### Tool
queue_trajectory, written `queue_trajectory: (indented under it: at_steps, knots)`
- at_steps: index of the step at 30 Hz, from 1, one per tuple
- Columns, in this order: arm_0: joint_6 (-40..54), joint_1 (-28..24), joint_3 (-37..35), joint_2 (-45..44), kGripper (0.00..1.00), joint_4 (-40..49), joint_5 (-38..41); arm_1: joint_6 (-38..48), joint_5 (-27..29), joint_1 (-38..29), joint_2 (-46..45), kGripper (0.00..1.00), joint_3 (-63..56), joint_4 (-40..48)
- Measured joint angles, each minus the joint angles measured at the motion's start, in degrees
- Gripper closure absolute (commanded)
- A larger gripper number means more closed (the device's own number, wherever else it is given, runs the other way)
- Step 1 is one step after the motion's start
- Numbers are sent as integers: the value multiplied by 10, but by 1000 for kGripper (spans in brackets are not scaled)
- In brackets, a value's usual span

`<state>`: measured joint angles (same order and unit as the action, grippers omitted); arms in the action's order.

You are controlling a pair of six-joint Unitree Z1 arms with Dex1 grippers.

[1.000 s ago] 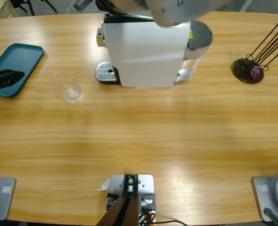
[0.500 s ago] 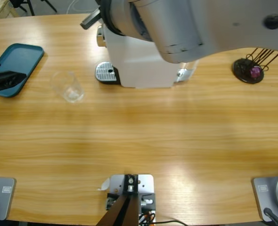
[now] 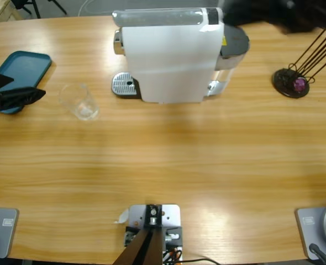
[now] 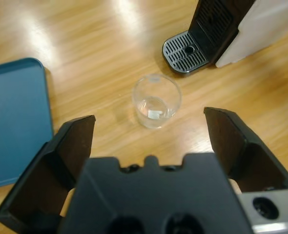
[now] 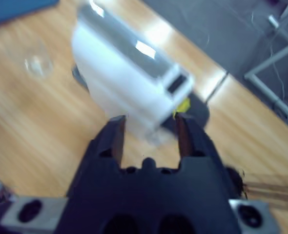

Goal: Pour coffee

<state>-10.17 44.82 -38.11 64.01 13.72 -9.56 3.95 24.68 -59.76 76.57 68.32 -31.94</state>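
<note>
The table (image 3: 163,160) is long, of pale wood with grain running left to right, and glossy: broad bands of light glare lie across it in the high view and in the upper left of the left wrist view.

At top centre of the high view stands a white coffee machine (image 3: 168,55) with a silver top and a round drip grate (image 3: 124,85) at its lower left. A dark water tank (image 3: 234,47) shows at its right side. Left of the grate, apart from it, stands a clear glass (image 3: 81,101), upright. No coffee can be made out in it from above; the left wrist view shows only a pale glint at its bottom.

A teal tray (image 3: 24,69) lies at the upper left edge. The left gripper (image 3: 27,95) comes in from the left edge over the tray's lower corner, its jaws spread wide and holding nothing; in its own view the glass sits between and beyond them, untouched.

At the upper right a black capsule stand (image 3: 290,83) with thin rods holds a purple capsule (image 3: 300,84).

The right gripper (image 5: 149,131) hangs above the table, jaws parted a little and empty, looking down on the machine. In the high view it is only a dark blur (image 3: 273,14) at the top right. Beyond the table's far edge its view shows grey floor (image 5: 217,29) and metal frame legs (image 5: 276,53).
</note>
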Motion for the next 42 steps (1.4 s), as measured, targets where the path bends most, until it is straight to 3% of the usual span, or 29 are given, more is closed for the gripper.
queue_trajectory:
  at_steps: [9,16,31,42]
  knots:
    - [22,0,64,40,32,-120,6,40,0,0,-128,0,-142,-37]
    - [19,0,108,69,32,-141,35,60,0,0,-139,0,-184,-35]
    - [17,0,154,196,32,-298,54,61,-1,0,-147,4,-213,-25]
    - [-8,0,156,271,36,-385,-48,61,-1,4,-163,4,-222,-25]
